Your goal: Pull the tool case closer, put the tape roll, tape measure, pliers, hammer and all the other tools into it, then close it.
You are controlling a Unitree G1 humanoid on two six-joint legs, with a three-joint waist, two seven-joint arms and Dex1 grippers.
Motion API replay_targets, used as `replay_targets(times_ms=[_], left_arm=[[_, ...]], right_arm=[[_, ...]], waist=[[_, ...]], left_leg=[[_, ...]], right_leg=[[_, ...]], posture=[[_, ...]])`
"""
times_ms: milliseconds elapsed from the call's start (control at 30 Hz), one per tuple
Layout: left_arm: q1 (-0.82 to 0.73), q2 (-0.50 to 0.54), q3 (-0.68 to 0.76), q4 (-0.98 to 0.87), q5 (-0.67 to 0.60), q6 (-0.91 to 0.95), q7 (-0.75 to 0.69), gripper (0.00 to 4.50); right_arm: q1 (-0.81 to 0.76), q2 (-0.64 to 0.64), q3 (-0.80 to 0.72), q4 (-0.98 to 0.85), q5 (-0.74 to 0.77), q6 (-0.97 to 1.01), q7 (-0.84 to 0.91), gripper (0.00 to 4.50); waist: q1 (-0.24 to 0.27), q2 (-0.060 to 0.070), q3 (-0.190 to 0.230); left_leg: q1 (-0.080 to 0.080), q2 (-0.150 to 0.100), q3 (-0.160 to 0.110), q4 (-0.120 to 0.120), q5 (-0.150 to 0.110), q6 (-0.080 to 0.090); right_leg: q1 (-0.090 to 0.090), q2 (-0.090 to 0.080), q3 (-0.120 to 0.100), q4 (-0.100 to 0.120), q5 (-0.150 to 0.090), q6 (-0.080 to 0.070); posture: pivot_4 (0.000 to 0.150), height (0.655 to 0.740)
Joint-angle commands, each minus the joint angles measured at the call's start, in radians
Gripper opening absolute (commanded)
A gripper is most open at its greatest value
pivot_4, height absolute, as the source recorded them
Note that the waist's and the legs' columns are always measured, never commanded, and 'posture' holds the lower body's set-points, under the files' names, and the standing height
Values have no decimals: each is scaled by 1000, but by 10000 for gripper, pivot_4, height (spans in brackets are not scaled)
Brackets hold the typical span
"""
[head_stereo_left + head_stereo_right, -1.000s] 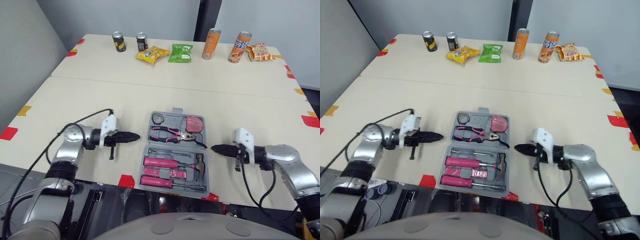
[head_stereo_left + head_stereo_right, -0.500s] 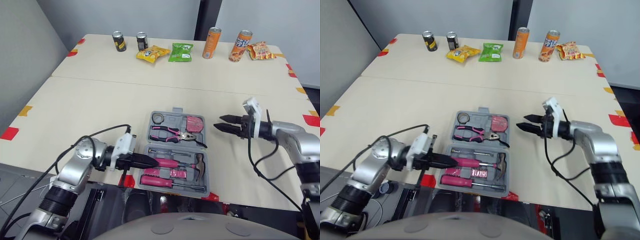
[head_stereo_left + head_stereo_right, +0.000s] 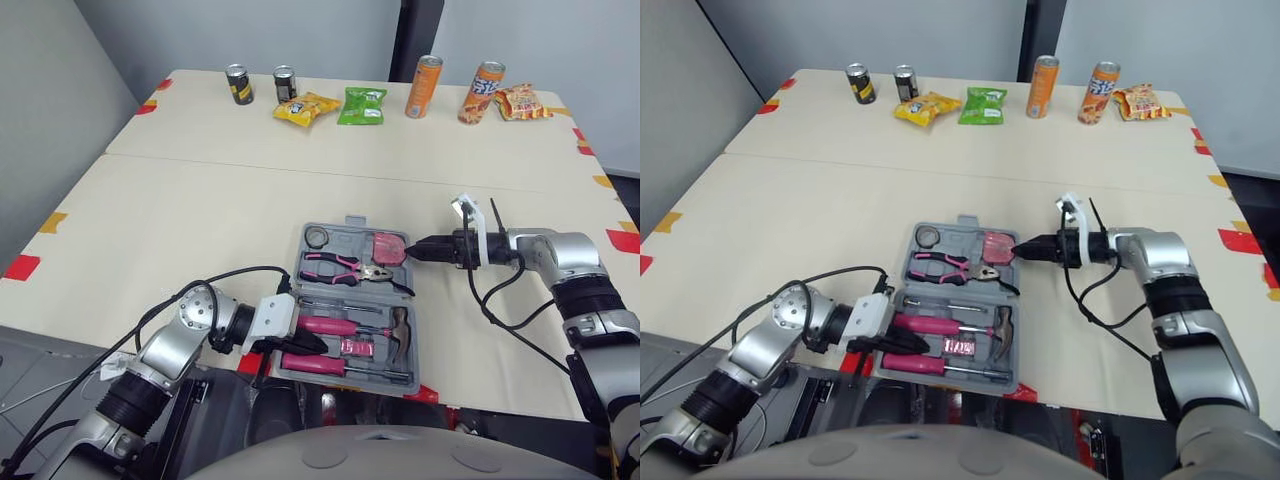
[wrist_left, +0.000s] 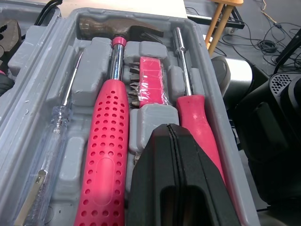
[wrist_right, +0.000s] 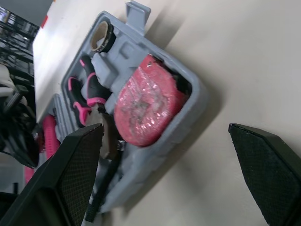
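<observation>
The grey tool case (image 3: 349, 222) lies open near the table's front edge. Its far half holds the tape roll (image 3: 318, 237), the pink-handled pliers (image 3: 340, 267) and the pink tape measure (image 3: 388, 247). Its near half holds the hammer (image 3: 345, 326), a pink bit set (image 4: 150, 80) and a screwdriver (image 4: 200, 122). My left gripper (image 3: 315, 345) is shut with nothing in it, low over the near half between the hammer and screwdriver handles. My right gripper (image 3: 412, 250) is open at the far half's right rim, pointing at the tape measure (image 5: 148, 106).
Along the table's far edge stand two black cans (image 3: 237, 83), a yellow bag (image 3: 305, 106), a green bag (image 3: 361, 104), two orange cans (image 3: 424, 86) and an orange bag (image 3: 520, 103). Red tape marks the table's edges. A seam crosses the table behind the case.
My left gripper moved right from beside the case to over its near half, staying shut. My right gripper swung in from the front right to the case's far right rim and opened.
</observation>
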Motion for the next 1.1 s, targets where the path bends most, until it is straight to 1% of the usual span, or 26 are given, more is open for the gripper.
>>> replay_targets(times_ms=[33, 300, 467, 567, 800, 967, 1100], left_arm=[[26, 13, -34, 66, 57, 9, 26, 0], [28, 37, -62, 93, 76, -27, 12, 0], [31, 40, -66, 97, 65, -37, -1, 0], [36, 42, -63, 95, 61, -37, -2, 0], [38, 40, -49, 94, 33, -26, -11, 0], [41, 34, -22, 84, -10, -27, -11, 0], [87, 37, 57, 10, -151, -4, -27, 0]], right_arm=[[-17, 30, 6, 28, 5, 28, 13, 44925], [-53, 99, -53, 71, 43, 86, 8, 44925], [-62, 120, -128, 100, 87, 110, 18, 44925], [-55, 121, -145, 88, 106, 120, 43, 44925], [-30, 122, -177, 21, 175, 174, 89, 44925], [16, 115, -194, -98, 259, 237, 116, 44925], [78, 91, -198, -239, 342, 301, 144, 44925]], waist=[[0, 1, -3], [-4, 3, -10], [-6, 4, -10], [-7, 4, -10], [-7, 4, -10], [-6, 4, -10], [-5, 3, -9]], left_leg=[[0, 0, 0, 0, 0, 0], [1, 1, 1, 0, 0, 0], [1, 1, 1, 0, 0, 0], [1, 1, 2, 0, 0, 0], [0, 1, 2, 0, 0, 0], [-1, 1, 3, 0, 0, 0], [-1, 2, 3, -1, 0, 0]], right_leg=[[0, 0, 0, 0, 0, 0], [0, 0, 0, 0, 0, -1], [-1, 0, 1, 1, -1, -1], [-1, 0, 1, 3, -1, -2], [-3, 0, 1, 5, -1, -2], [-5, 1, 2, 5, -2, -3], [-6, 2, 2, 5, -2, -3]], posture=[[1500, 7400], [1500, 7400], [1500, 7400], [1500, 7400], [1500, 7400], [1500, 7400], [1500, 7400]])
